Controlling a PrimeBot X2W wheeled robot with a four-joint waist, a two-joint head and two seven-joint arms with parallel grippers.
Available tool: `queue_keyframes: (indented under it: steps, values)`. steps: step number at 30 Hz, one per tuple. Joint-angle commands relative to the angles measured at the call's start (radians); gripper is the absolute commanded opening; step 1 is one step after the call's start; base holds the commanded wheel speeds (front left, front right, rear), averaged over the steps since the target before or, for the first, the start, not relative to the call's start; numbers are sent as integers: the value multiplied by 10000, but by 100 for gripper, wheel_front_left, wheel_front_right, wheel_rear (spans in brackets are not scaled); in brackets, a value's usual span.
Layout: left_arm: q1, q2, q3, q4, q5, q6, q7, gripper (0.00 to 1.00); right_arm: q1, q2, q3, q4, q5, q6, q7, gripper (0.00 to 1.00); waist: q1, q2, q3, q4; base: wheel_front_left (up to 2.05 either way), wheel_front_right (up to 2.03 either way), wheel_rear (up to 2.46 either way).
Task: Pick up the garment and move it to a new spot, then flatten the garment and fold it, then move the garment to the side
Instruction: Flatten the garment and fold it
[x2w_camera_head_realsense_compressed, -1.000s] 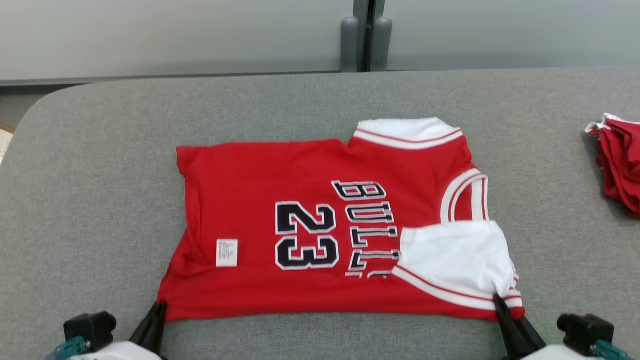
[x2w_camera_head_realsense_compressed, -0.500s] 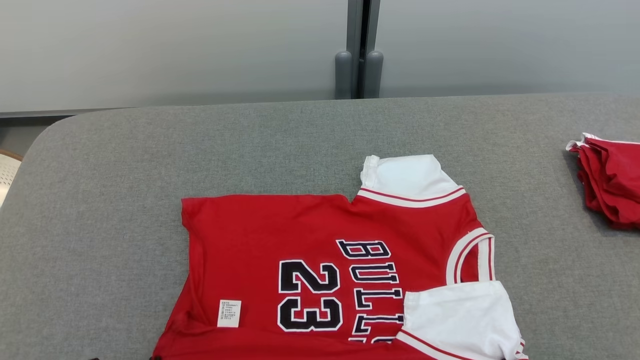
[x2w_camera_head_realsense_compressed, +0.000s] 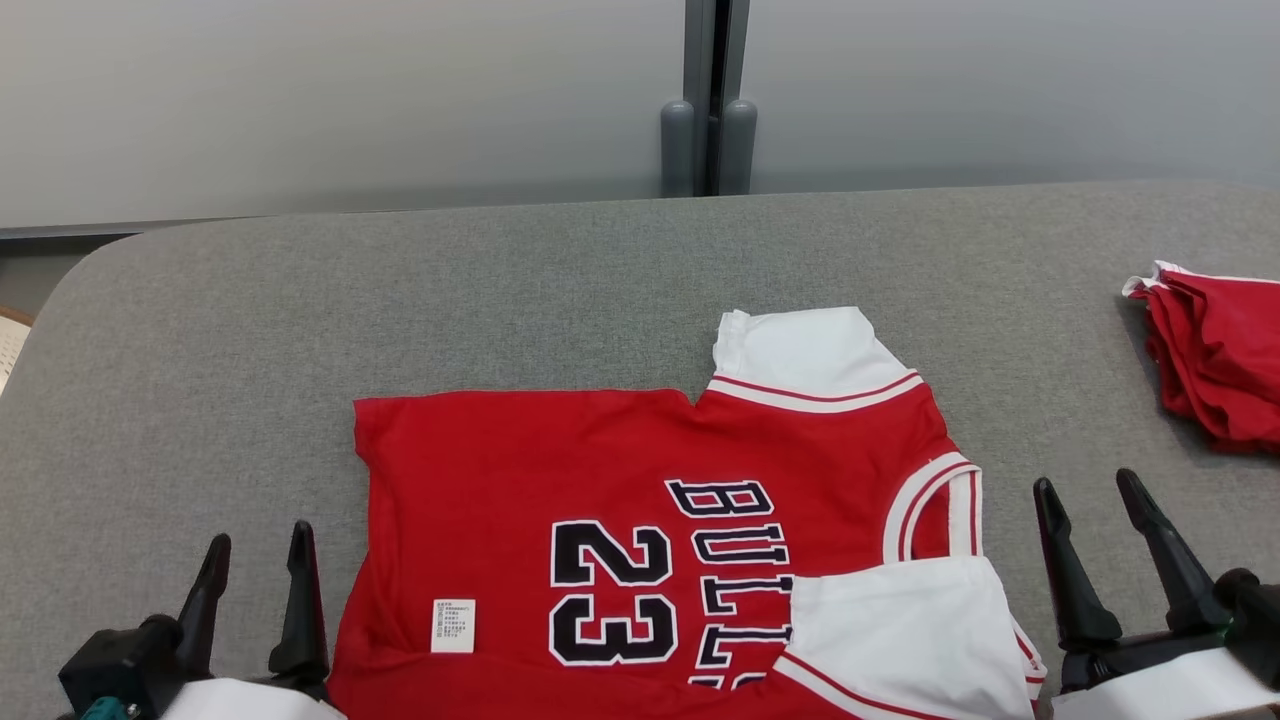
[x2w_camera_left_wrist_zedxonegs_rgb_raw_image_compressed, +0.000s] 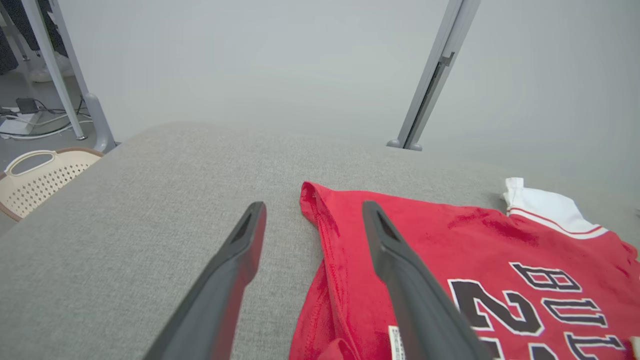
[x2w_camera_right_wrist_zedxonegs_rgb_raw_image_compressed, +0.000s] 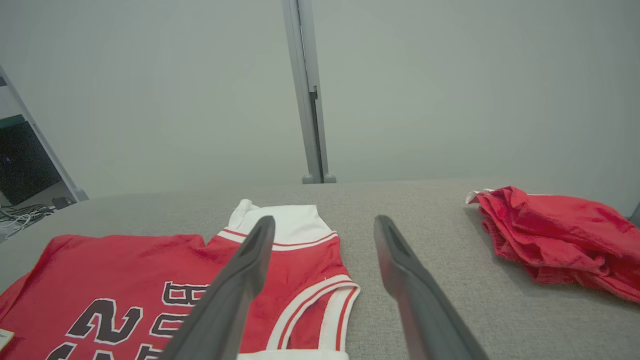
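A red jersey (x2w_camera_head_realsense_compressed: 600, 470) with white sleeves and black "23" lettering lies flat and partly folded on the grey table (x2w_camera_head_realsense_compressed: 400, 290), its near edge cut off by the bottom of the head view. My left gripper (x2w_camera_head_realsense_compressed: 258, 548) stands open just left of the jersey's lower left side, holding nothing. In the left wrist view the left gripper (x2w_camera_left_wrist_zedxonegs_rgb_raw_image_compressed: 312, 212) straddles the jersey's (x2w_camera_left_wrist_zedxonegs_rgb_raw_image_compressed: 450, 250) left edge from above. My right gripper (x2w_camera_head_realsense_compressed: 1088, 490) is open, to the right of the jersey's folded white sleeve. From the right wrist, the right gripper (x2w_camera_right_wrist_zedxonegs_rgb_raw_image_compressed: 324, 225) hovers over the jersey's (x2w_camera_right_wrist_zedxonegs_rgb_raw_image_compressed: 150, 260) armhole side.
A second red garment (x2w_camera_head_realsense_compressed: 1215, 355) lies crumpled at the table's right edge, also visible as the red garment (x2w_camera_right_wrist_zedxonegs_rgb_raw_image_compressed: 560, 235) in the right wrist view. A cream perforated basket (x2w_camera_left_wrist_zedxonegs_rgb_raw_image_compressed: 35, 177) sits on the floor beyond the table's left corner. A grey partition post (x2w_camera_head_realsense_compressed: 707, 95) rises behind the table.
Both grippers have let go of the jersey's near corners, opened and risen into view beside it. The head camera tilted up, so the jersey sits lower in the picture.
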Motion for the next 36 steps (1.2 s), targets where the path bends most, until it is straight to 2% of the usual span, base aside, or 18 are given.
queue_keyframes:
  steps: [1,12,20,25,26,36]
  values:
    - [-273,1,-27,-88,116,46,-158,100,-130,-69,-4,-144,-106,-4,-7,100,0,-1,-5,19,0,0,0]
    - [-914,130,-497,-76,645,100,-114,100,-321,27,-167,-670,-400,-4,375,100,0,-1,205,111,0,0,0]
    - [-2193,119,-781,756,387,-387,348,100,-525,188,-191,-708,-306,-4,370,100,0,-1,766,56,0,0,0]
    - [-3949,118,-744,2307,-76,-957,759,100,-927,213,-77,-690,-308,-4,314,100,0,-1,1534,-114,0,0,0]
    - [-3949,118,-744,2307,-76,-957,759,100,-927,213,-77,-690,-308,-4,314,100,0,-1,1534,-114,0,0,0]
    - [-6360,109,-264,6793,-1141,-2029,802,100,-1531,316,164,-224,-208,-4,87,100,0,-1,2482,-560,0,0,0]
